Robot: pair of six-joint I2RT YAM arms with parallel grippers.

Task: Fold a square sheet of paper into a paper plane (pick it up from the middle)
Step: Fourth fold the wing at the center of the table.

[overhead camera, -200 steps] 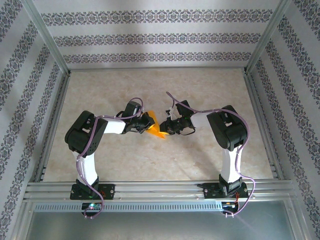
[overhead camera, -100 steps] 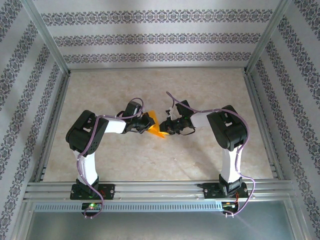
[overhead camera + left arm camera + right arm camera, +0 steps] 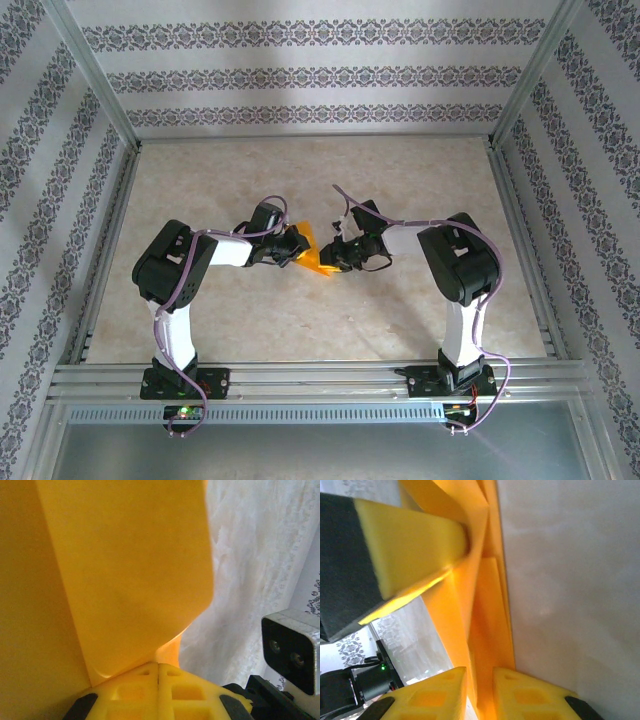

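The orange sheet of paper (image 3: 316, 256), folded into narrow creased layers, hangs above the table between both grippers. My left gripper (image 3: 298, 247) is shut on its left part; in the left wrist view the yellow fingertips (image 3: 158, 669) meet on a broad curved flap of the paper (image 3: 125, 570). My right gripper (image 3: 334, 257) is at the paper's right end. In the right wrist view its jaws (image 3: 479, 681) stand a little apart, with the paper's folded layers (image 3: 485, 610) running between them. One left finger (image 3: 410, 545) presses the paper from the upper left.
The beige marbled table (image 3: 320, 330) lies under the paper. Aluminium frame rails (image 3: 300, 378) run along the near edge and up both sides. Patterned walls (image 3: 320, 75) close off the back and the sides.
The right gripper's jaws have parted slightly around the paper. The right arm's elbow has shifted a little to the right. The left gripper stays shut on the paper.
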